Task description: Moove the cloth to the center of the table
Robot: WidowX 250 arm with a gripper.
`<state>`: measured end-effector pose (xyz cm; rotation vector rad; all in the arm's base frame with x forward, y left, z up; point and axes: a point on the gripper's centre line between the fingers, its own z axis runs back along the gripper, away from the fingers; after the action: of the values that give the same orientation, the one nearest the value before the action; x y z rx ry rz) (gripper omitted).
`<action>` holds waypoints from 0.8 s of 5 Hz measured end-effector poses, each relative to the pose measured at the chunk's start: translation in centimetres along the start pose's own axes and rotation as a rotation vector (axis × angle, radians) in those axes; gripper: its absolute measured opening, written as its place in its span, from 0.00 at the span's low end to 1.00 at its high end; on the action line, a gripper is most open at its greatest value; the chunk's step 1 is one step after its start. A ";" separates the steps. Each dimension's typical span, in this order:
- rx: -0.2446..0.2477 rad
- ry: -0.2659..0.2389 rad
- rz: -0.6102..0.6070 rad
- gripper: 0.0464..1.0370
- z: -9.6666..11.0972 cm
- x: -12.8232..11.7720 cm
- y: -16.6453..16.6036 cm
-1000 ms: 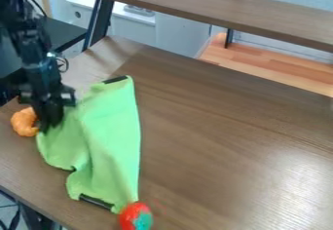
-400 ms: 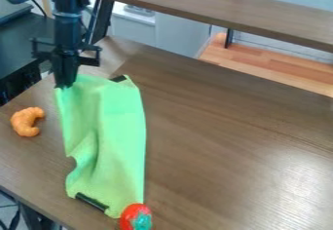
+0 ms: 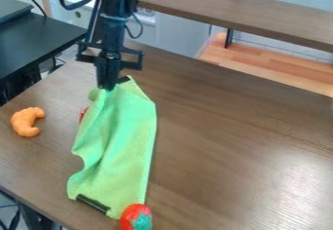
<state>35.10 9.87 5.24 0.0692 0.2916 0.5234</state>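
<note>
Cloth (image 3: 117, 146), bright green, creased lengthwise, on left part of brown table (image 3: 240, 136), off centre. At its upper end, in the grip of the black claw (image 3: 106, 86), pointing down and clamped on the fabric just beside a dark strip (image 3: 123, 79). Another dark strip (image 3: 92, 203) across the lower end. Touching that end: red toy (image 3: 136, 217) with green patch. Left of the cloth, apart from it: orange crescent-shaped toy (image 3: 26, 122). Peeking out at the cloth's left edge: something red (image 3: 83, 114), mostly hidden, kind unclear.
</note>
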 end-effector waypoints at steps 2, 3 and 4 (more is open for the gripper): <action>-0.095 -0.035 -0.045 0.02 -0.1 -0.4 -6.5; -0.121 -0.059 -0.026 0.02 0.1 -0.5 -8.0; -0.152 -0.104 -0.028 0.02 1.0 -0.7 -10.4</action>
<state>39.81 0.50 4.91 -0.0552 0.1502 0.5111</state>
